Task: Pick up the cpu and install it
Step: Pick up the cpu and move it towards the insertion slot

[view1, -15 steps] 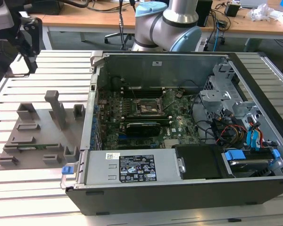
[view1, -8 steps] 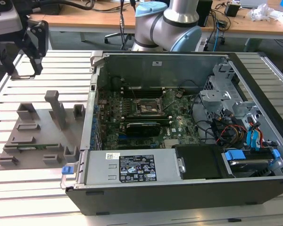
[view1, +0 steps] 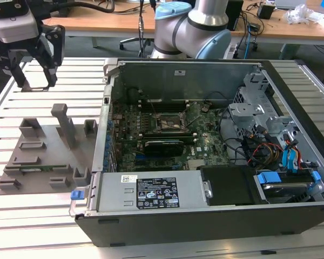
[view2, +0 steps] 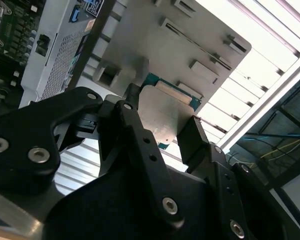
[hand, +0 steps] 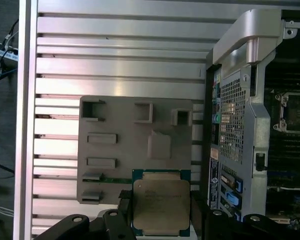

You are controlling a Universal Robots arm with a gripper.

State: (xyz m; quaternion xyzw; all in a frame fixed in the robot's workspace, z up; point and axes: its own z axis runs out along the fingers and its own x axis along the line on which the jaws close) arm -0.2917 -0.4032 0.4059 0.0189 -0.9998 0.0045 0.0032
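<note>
This looks like a robotics lab. A silver-and-blue robot arm [view1: 205,24] overlooks an opened black computer case [view1: 205,229] on a slatted aluminium table [view1: 38,226], light wooden desks [view1: 97,24] behind.

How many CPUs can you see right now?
1. The cpu sits between the jaws, in both wrist views, over the gray fixture plate. Another could be hidden inside the computer case.

Gripper [view1: 36,82] hangs at ext. view's upper left, over slatted table [view1: 32,218]. Grey fixture plate [view1: 43,159] lies on table, just beside open PC case [view1: 178,229], mobo [view1: 205,145] exposed inside.
</note>
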